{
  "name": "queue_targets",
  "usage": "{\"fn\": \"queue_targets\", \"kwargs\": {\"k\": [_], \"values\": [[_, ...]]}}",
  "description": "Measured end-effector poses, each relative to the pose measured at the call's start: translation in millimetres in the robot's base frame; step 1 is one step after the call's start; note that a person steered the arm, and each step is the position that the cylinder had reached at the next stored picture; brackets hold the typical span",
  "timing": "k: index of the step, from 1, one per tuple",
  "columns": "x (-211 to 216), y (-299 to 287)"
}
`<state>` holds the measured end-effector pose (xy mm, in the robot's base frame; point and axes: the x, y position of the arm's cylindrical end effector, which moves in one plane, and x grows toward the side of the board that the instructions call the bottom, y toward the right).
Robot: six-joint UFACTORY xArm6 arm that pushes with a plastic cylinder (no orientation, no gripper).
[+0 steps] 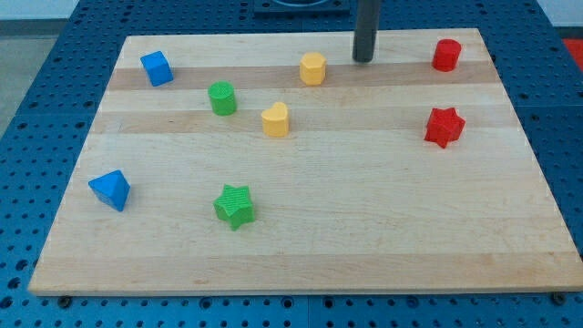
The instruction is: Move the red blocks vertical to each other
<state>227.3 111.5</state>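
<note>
Camera view: my tip (363, 60) near board (301, 264) top, between yellow hexagon (312, 68) and red cylinder (445, 55) — touching neither; red star (444, 127) below cylinder. No fingers — bare rod.

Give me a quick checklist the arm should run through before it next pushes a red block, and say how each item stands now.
1. Both red blocks in view: ok. The red cylinder-like block and the red star sit at the view's right.
2. Already roughly one above the other: ok, they look nearly lined up.
3. My tip touching no block: ok; it is moving between the yellow hexagon-like block and the red cylinder-like block.
4. Path from tip to the reds free of blocks: ok.
5. Reds safely away from the board edge: cannot tell; both sit near it.
</note>
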Motion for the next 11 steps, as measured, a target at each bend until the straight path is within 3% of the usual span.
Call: {"fn": "queue_targets", "kwargs": {"k": [1, 2, 4, 9, 10, 11], "values": [[-35.9, 72.1], [-35.1, 136.4], [-29.2, 136.4], [172.4, 86.0], [120.6, 110.9], [39.2, 110.3]]}}
